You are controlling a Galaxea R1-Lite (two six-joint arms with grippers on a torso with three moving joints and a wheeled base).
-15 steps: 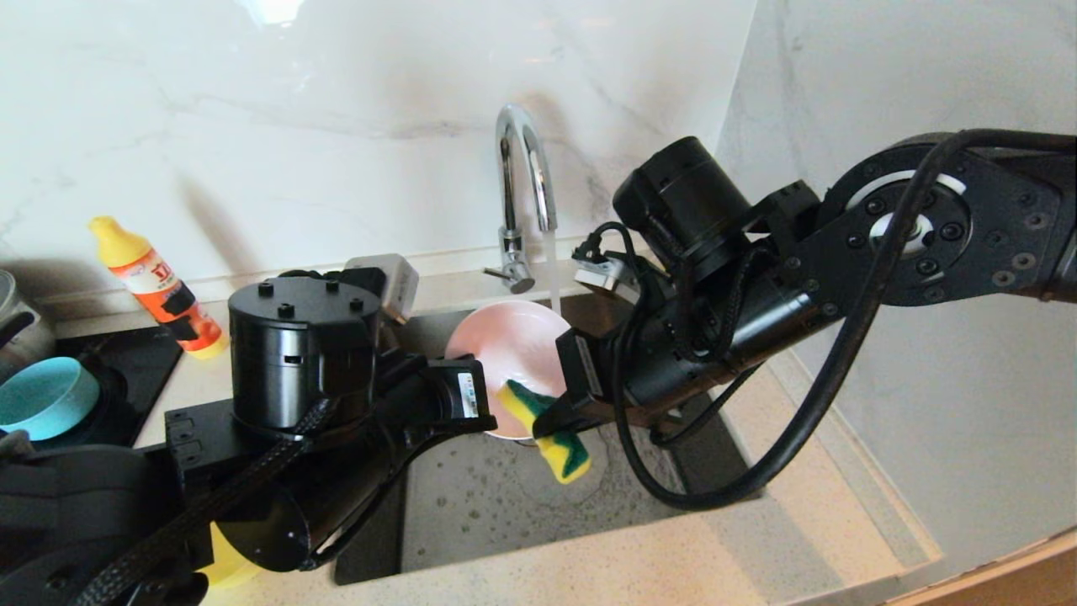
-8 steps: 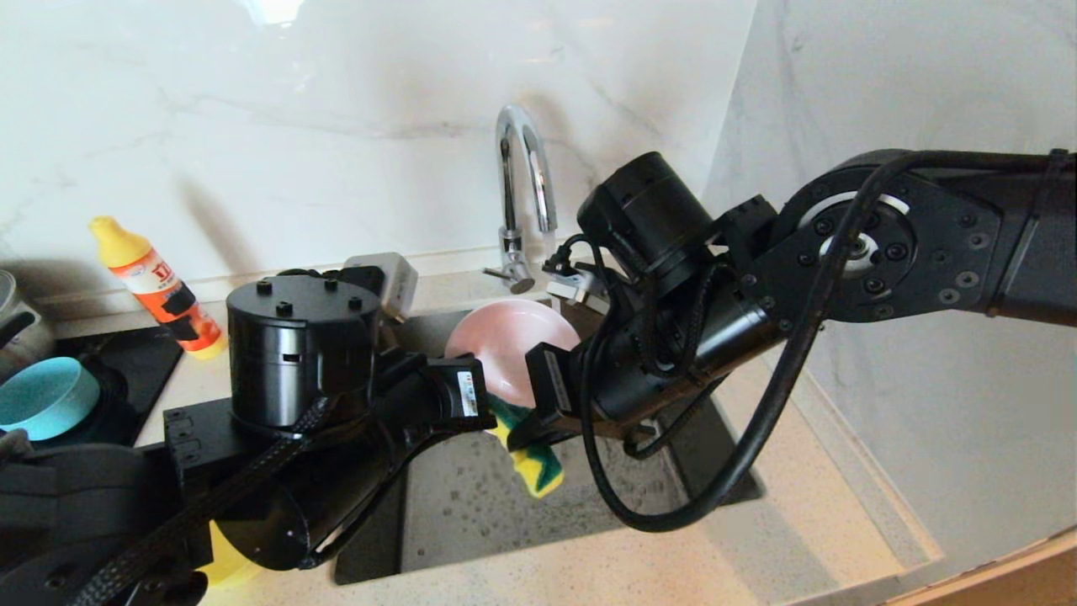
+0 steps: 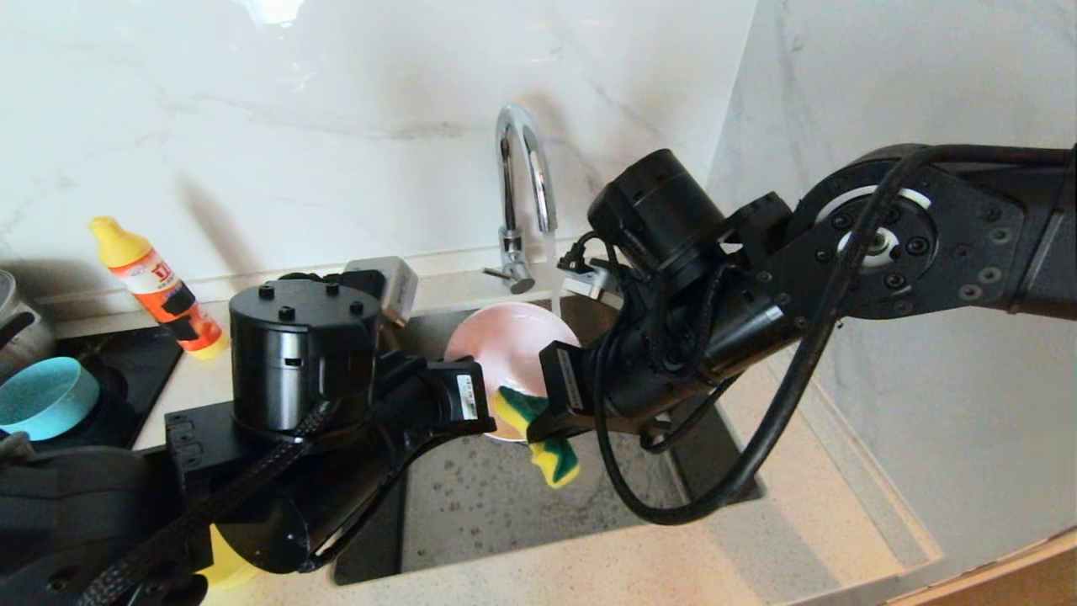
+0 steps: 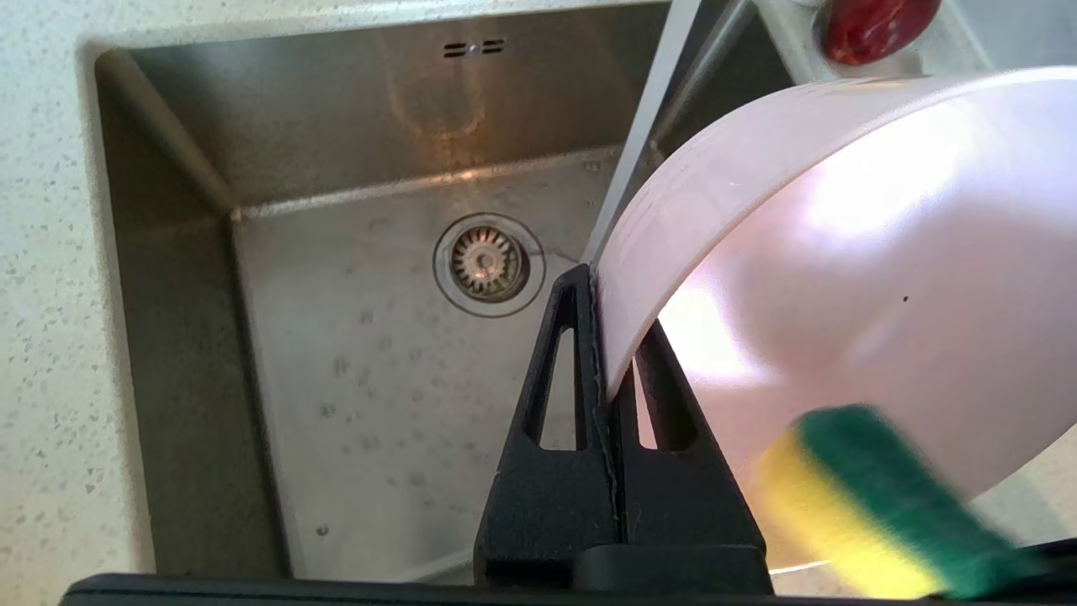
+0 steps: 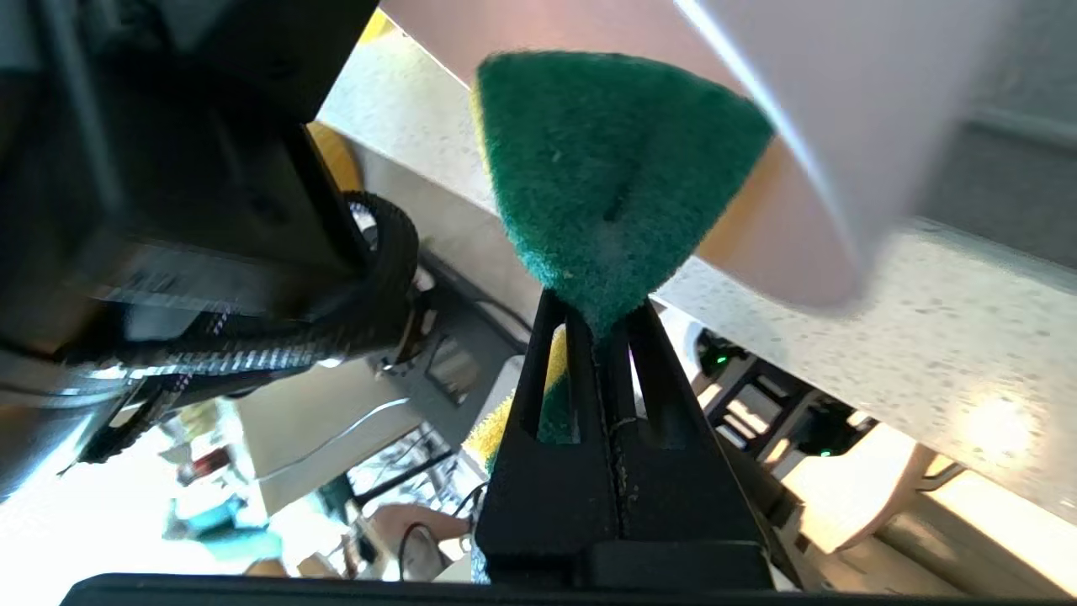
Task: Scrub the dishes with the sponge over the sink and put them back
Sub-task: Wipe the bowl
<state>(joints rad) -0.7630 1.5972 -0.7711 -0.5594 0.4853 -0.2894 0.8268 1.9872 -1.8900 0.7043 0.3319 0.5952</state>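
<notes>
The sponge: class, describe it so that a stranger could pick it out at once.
Find the steel sink below the chrome faucet. Over it a pink bowl is held tilted; the sponge presses its lower rim, pinched in the right gripper. Only it is yellow foam with a green face.

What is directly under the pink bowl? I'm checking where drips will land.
Under the pink bowl lies the sink floor, wet and spotted, with its drain strainer. The bowl covers the floor's far side.

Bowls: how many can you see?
3: pink bowl in the left gripper over the sink, blue bowl far left, yellow one peeking under the left arm.
</notes>
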